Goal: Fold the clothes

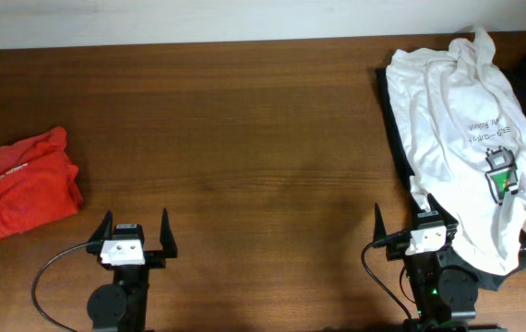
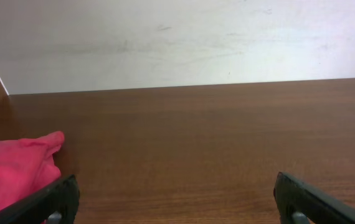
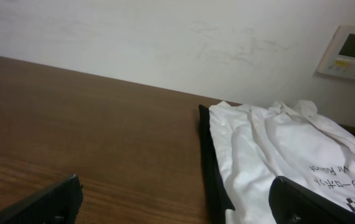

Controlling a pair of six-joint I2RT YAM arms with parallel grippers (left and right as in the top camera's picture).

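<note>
- The white T-shirt point(image 1: 466, 120) is at the far right of the table point(image 1: 245, 138), all bunched up, with the chest print and grey lettering facing up. It's nowhere near flat, so I'd say the folding hasn't really started.
- It's lying right on top of a black shirt point(image 1: 392, 111). A dark strip of that one pokes out along the white shirt's left edge and again at the near end.
- The right gripper point(image 1: 406, 217) sits at the near end of the shirt with its fingers spread wide and nothing between them. Whether the hem is touching one of the fingers, I can't tell.
- The left gripper point(image 1: 135, 221) is also spread wide and empty, parked over bare wood well apart from the shirt.
- A red cloth point(image 1: 32, 180) is off at the far left, near the left arm but out of the way.
- Biggest risk in my book: a pinch at that left edge catches the black layer too, and both shirts drag along together.
- Second one: with this many wrinkles, the fingers could close on a random ridge instead of a hem or sleeve, and the shirt would lift as a lump.
- The shirt's right side runs out of the overhead view, so I can't tell whether any of it hangs off the table.
</note>
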